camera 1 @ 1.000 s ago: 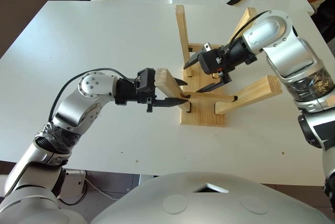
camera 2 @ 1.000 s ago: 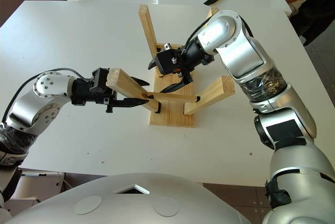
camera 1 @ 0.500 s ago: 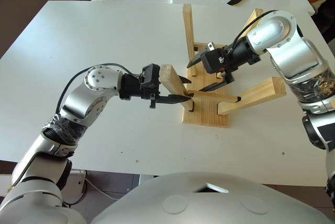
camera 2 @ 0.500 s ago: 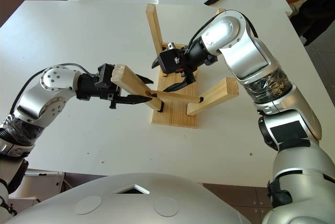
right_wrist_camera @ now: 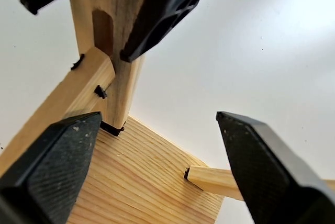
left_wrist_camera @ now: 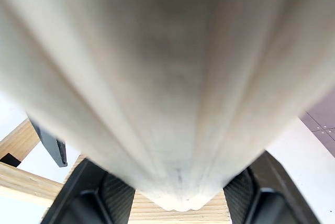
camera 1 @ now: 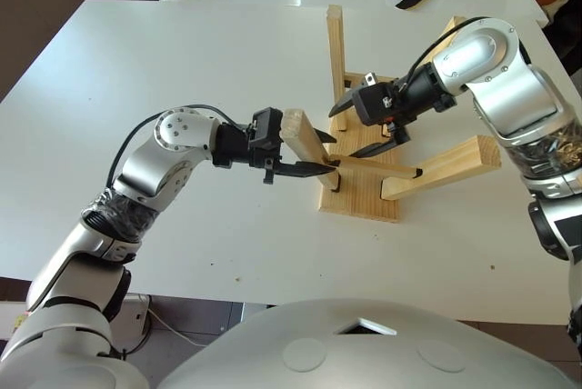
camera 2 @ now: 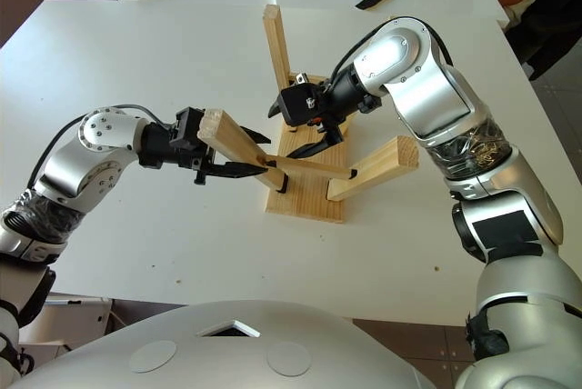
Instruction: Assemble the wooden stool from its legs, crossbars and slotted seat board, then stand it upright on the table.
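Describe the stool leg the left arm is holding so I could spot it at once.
On the white table a seat board lies flat with legs sticking out of it. The held leg rises from the board's near left corner, leaning towards the robot's left. Unlike the others, it sits between the jaws of the left gripper.

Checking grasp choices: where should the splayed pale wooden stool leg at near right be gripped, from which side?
Probably mid-length on the splayed pale wooden leg, from above, fingers across its long flat sides: it leans free over the white table, its lower end seated in the wooden seat board.
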Robot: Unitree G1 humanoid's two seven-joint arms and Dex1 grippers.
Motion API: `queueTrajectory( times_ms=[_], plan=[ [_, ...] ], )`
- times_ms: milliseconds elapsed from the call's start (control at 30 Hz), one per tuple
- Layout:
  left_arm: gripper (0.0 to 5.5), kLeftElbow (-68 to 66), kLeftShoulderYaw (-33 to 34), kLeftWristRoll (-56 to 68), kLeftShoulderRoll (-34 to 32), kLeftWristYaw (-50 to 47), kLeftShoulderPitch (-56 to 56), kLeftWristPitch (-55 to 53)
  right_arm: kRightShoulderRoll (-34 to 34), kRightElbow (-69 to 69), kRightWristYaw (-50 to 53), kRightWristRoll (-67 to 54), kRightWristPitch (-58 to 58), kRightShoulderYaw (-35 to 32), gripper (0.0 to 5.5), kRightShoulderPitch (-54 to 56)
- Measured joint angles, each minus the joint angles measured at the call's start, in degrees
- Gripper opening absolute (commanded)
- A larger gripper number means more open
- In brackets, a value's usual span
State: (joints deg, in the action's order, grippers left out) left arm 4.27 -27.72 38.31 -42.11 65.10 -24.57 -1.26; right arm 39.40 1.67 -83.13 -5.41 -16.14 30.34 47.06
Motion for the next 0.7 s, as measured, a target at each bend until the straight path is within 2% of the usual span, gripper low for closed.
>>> queueTrajectory(
  times_ms=[233,433,567,700],
  plan=[
    [2.05,0.15,-0.59,0.0,-0.2,-0.32,-0.72,-0.47,0.0,0.0,0.1,-0.28,-0.01,-0.69,4.05,-0.29],
    [2.05,5.3,-0.04,0.01,-2.75,-3.99,3.3,-0.5,-0.86,-0.48,0.32,-1.43,0.04,-2.34,4.05,-0.37],
    [2.05,9.92,0.41,-0.5,-4.67,-7.44,6.42,-0.53,-1.98,-2.16,2.11,-3.07,0.0,-5.65,4.05,-0.34],
    [2.05,13.4,1.13,-0.89,-5.92,-9.93,8.9,-0.53,-0.76,-2.97,3.35,-5.13,-0.74,-11.63,4.05,-0.23]
  ],
)
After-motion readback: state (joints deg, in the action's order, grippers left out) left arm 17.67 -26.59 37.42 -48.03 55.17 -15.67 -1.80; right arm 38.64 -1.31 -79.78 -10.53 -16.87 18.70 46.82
